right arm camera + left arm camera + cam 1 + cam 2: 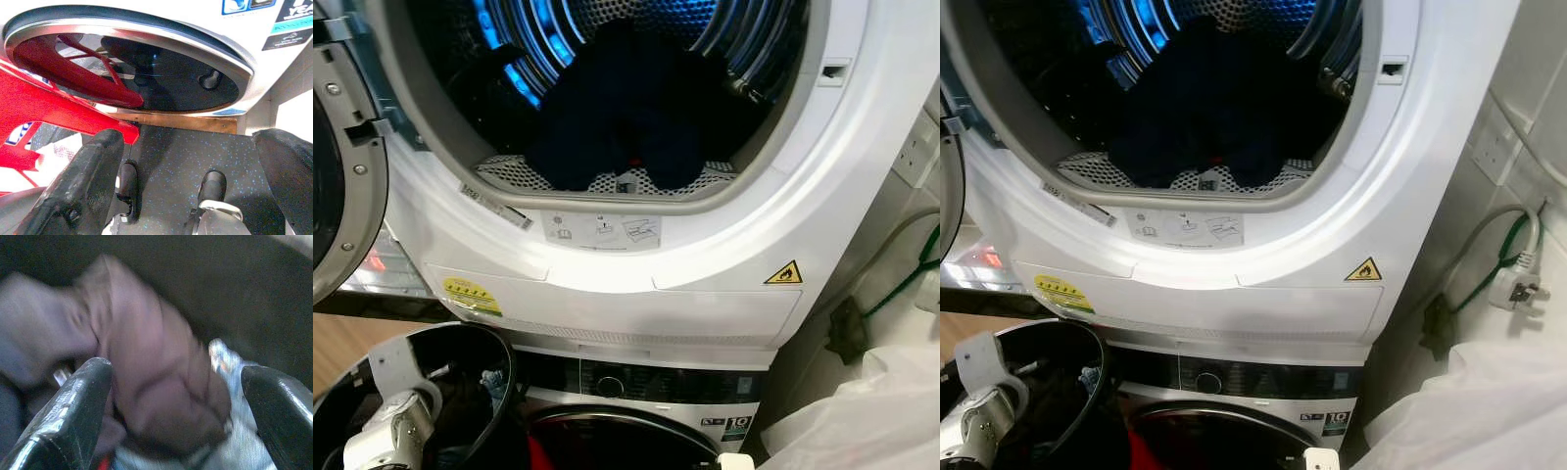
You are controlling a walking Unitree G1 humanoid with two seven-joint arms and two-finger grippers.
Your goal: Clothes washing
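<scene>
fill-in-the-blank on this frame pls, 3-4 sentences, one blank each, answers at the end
1. The dark clothes lie inside the dryer's ____.
2. The yellow warning triangle is on the dryer's ____ front panel.
3. The left gripper has its fingers ____ around brownish cloth.
4. The dryer is stacked on top of the ____.

Missing words: drum; white; open; washing machine

Ahead of me the dryer (pixel 636 264) stands open, a dark navy garment (pixel 622 108) heaped in its blue-lit drum. Below sits the washing machine (pixel 646 397), door shut. Near left, a black basket (pixel 460 343) holds crumpled brown-mauve clothing (pixel 156 382) over pale fabric.
</scene>
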